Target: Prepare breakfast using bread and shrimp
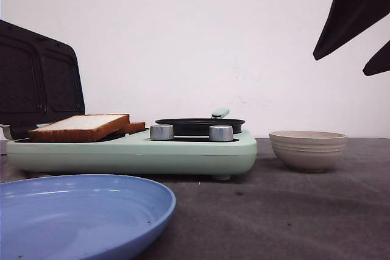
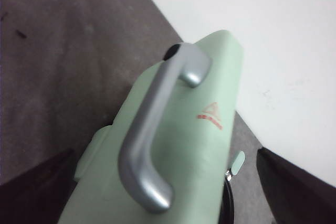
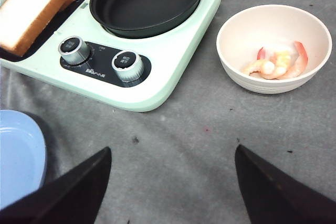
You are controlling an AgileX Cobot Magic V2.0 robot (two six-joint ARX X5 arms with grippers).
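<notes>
A green cooker [image 1: 131, 150] sits on the gray table [image 1: 292, 211] with its dark lid [image 1: 36, 80] standing open at the left end. Two slices of bread [image 1: 82, 126] lie flat on the cooker's left side, one partly behind the other. Next to them on the cooker is a black pan [image 1: 199, 125], and two silver knobs [image 3: 100, 59] sit in front of the pan. A beige bowl [image 3: 273, 48] stands on the table just right of the cooker, not touching it. The pink shrimp [image 3: 278, 64] are inside this bowl. A blue plate [image 1: 79, 214] rests near the front on the left. The right gripper [image 3: 173, 187] hangs in the air above the table, wide open and holding nothing. The left gripper [image 2: 168, 192] is by the gray handle [image 2: 152, 129] on the back of the lid; its dark fingers [image 2: 294, 187] are spread apart on each side and hold nothing.
</notes>
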